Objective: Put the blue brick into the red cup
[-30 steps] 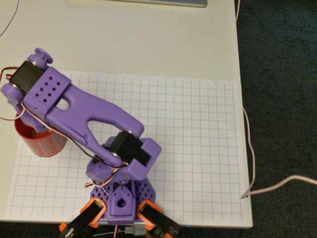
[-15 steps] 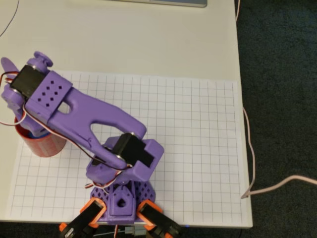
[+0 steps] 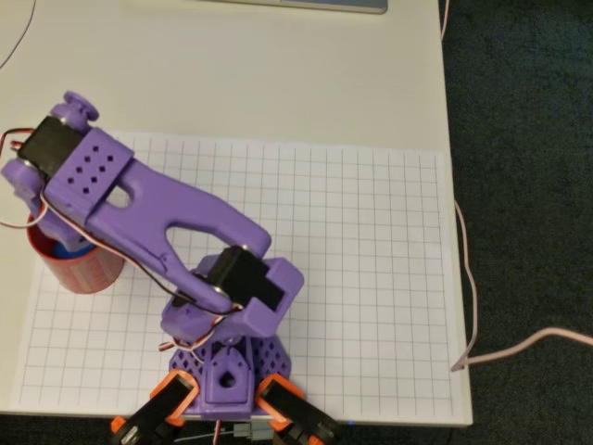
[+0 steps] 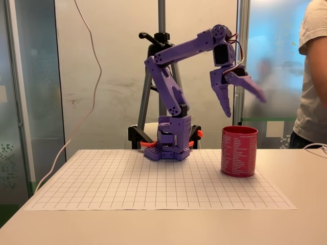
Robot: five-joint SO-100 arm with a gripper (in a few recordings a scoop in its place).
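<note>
Almost all seems done: a small bright blue brick (image 3: 63, 248) lies inside the red printed cup (image 4: 239, 151); purple jaws (image 4: 244, 102) hang spread above it.

In the overhead view, a patch of the blue brick (image 3: 65, 248) now shows inside the cup (image 3: 79, 269), where a second ago only red interior was visible. The arm's wrist end swung slightly down the picture half a second ago and now sits back near where it was a second ago. In the fixed view the gripper (image 4: 240, 99) hangs spread wide above the cup (image 4: 239, 151), holding nothing.
</note>
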